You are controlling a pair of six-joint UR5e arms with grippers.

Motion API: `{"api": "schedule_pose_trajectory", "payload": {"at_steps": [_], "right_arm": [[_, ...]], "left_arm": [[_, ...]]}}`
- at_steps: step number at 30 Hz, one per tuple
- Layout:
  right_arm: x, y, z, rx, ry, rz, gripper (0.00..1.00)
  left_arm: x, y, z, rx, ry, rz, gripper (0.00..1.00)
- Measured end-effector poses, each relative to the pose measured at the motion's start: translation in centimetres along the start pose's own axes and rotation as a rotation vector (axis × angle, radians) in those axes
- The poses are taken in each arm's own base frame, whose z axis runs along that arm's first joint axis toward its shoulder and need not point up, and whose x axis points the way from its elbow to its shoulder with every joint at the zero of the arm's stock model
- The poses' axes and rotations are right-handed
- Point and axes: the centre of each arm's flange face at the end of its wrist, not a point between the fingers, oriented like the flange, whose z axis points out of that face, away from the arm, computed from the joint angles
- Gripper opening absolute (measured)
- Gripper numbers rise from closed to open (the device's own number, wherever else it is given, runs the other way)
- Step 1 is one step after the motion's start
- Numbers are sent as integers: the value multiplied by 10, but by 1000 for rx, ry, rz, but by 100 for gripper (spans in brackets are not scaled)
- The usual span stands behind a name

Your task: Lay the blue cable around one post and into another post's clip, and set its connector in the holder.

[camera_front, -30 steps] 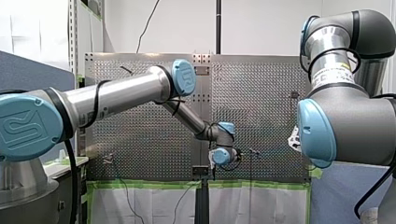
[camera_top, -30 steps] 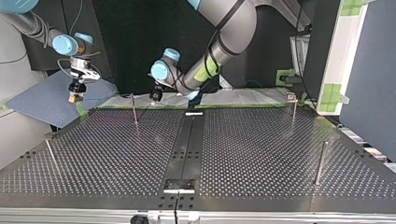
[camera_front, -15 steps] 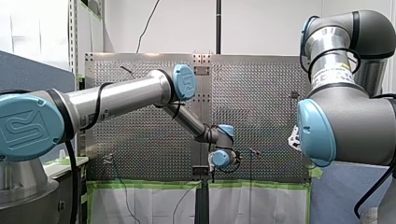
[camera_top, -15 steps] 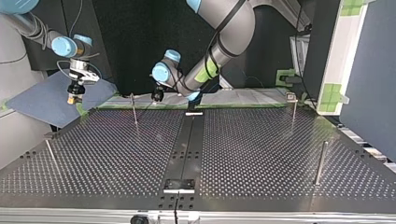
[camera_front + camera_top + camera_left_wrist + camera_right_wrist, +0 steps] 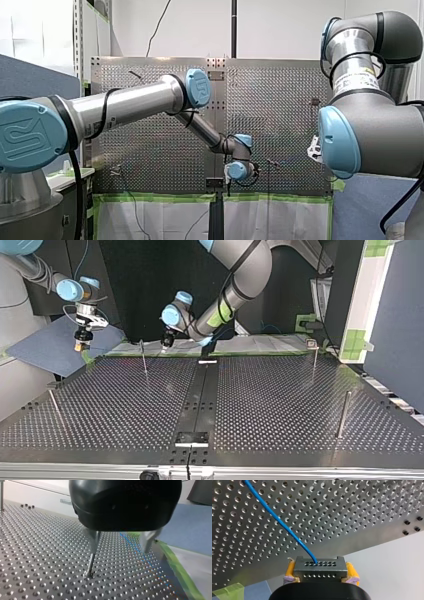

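Our right pincer (image 5: 320, 576) clamps the connector (image 5: 320, 568); our left pincer (image 5: 118, 550) gapes beside the post (image 5: 89, 566). We should draw the cable (image 5: 279, 521) taut round that post.

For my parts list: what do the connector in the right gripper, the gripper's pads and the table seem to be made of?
The connector: a dull grey, sharp-edged block with rows of small holes, probably metal, possibly moulded plastic.
The pads: yellow, matt and soft-looking, likely rubber or foam.
The table: bright perforated sheet with a brushed sheen, apparently metal.
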Motion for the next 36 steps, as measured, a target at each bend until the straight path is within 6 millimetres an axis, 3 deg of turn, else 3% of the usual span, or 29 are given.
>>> {"api": "schedule_pose_trajectory", "payload": {"at_steps": [6,18,24,36], "right_arm": [[-5,-5,-2,12,-15,-13,0],[-20,-14,-8,35,-48,-13,0],[-22,-17,-9,37,-55,-9,0],[-25,-23,-11,41,-70,1,0]], "left_arm": [[0,-9,-7,9,10,11,100],[-31,-16,-30,17,14,13,100],[-18,-7,-41,7,54,21,100],[28,7,-77,-26,188,7,100]]}}
